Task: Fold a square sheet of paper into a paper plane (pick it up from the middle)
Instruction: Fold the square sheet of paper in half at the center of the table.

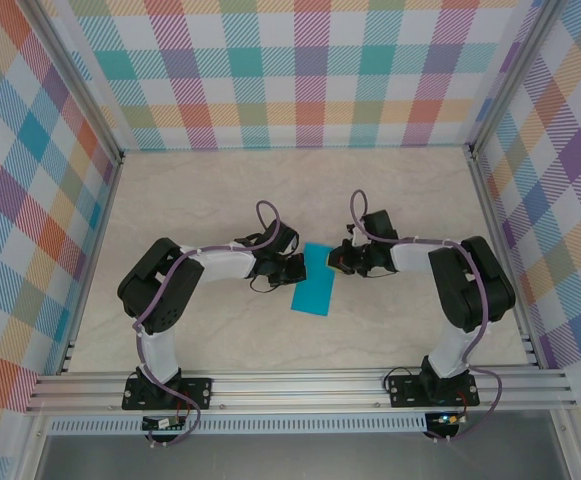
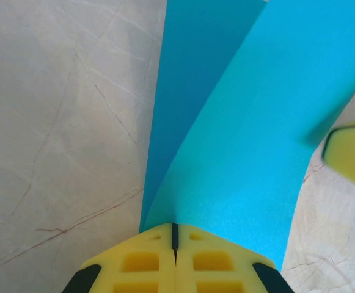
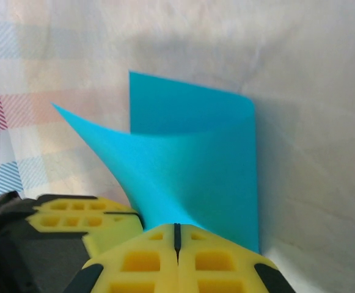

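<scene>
Seen from my remote station, the square sheet of paper [image 1: 312, 285] lies at the middle of the pale marbled tabletop [image 1: 220, 200], between the two arms and touched by both. The left end effector [image 1: 295, 270] meets its left edge and the right end effector [image 1: 336, 262] meets its upper right edge.

In the overhead view the teal sheet reads as a slanted, narrow strip rather than a full square.

In the left wrist view, the left end effector [image 2: 175, 244] has its yellow jaws pressed together, nipping the paper [image 2: 244, 134] where a raised layer curls up and over a flat layer lying on the tabletop. One yellow finger [image 2: 351, 152] of the other arm shows, blurred, at the sheet's far edge.

In the right wrist view, the right end effector [image 3: 177, 241] is likewise closed on the sheet [image 3: 195, 159]. One layer there sweeps left to a sharp corner while the other stands behind it. The left end effector [image 3: 85, 217] sits just beside it, low on the left.
</scene>
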